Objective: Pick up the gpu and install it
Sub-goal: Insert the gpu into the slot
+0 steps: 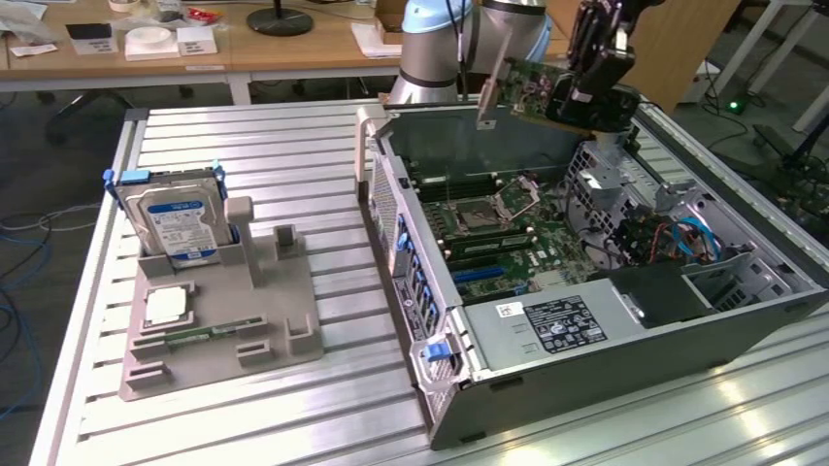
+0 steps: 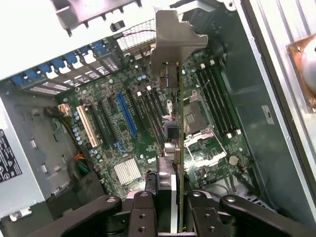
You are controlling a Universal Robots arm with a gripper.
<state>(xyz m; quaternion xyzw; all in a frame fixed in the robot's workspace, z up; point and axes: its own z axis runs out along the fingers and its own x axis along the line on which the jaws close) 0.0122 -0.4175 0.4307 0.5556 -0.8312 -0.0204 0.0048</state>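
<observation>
**Above the open case: gpu (image 1: 534,89) clamped in the gripper (image 1: 570,97)**

Over the far end of the computer case (image 1: 428,291), near the robot arm (image 1: 434,39), we see the gripper holding the gpu in the air. The jaws are closed onto the card, parted by the thickness of the part they hold between them.

From the exterior view, the card sits higher than the case's rim and is tilted. Its silver bracket (image 1: 488,97) hangs at the end toward the exterior view's left, and the gripper grasps the opposite end. We see a clear gap between the card and the motherboard (image 1: 518,243) below.

From the wrist view, we look down along the gpu (image 2: 179,138) edge-on. The dark fingers (image 2: 142,212) stand on either side of it, and the bracket (image 2: 173,39) is at the far end. Beneath the card lies the motherboard (image 2: 113,143). Its row of expansion slots, among them a blue slot (image 2: 127,116), sits to one side of the card's edge. The processor socket (image 2: 195,116) and the memory slots sit to the other side. The card is seated in none of them.

Well apart from the case, on the slatted metal table (image 1: 259,146), stands a grey fixture (image 1: 279,311). It carries a hard drive (image 1: 179,218) upright at its far end and a small green memory stick (image 1: 194,335) lying flat nearer the camera.
</observation>
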